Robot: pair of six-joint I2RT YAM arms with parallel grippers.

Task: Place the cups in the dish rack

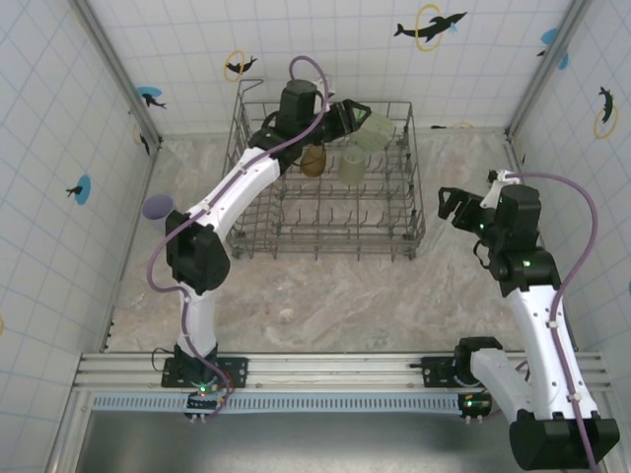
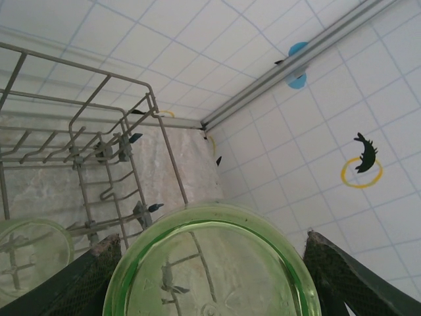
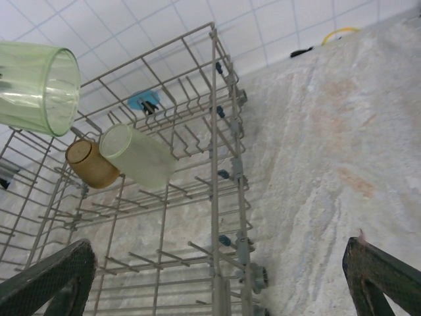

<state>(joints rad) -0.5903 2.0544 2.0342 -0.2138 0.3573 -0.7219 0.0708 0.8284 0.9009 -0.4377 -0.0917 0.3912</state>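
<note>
My left gripper [image 1: 361, 119] reaches over the back of the dish rack [image 1: 258, 247] and is shut on a pale green cup [image 1: 377, 130]. In the left wrist view the cup's round base [image 2: 210, 270] sits between my dark fingers [image 2: 79, 283]. In the rack an amber cup [image 1: 313, 161] and another pale green cup [image 1: 352, 164] rest on the tines; the right wrist view shows these as the amber cup [image 3: 92, 164] and the green cup [image 3: 138, 156], with the held cup [image 3: 36, 85] above them. A lavender cup [image 1: 156, 207] stands on the table left of the rack. My right gripper [image 1: 452, 207] hangs open and holds nothing, right of the rack.
The rack's right wall [image 3: 214, 164] stands just in front of my right gripper [image 3: 217, 283]. Bare marbled table [image 1: 335, 296] lies between the rack and the arm bases. Tiled walls [image 1: 59, 118] close in the left, back and right sides.
</note>
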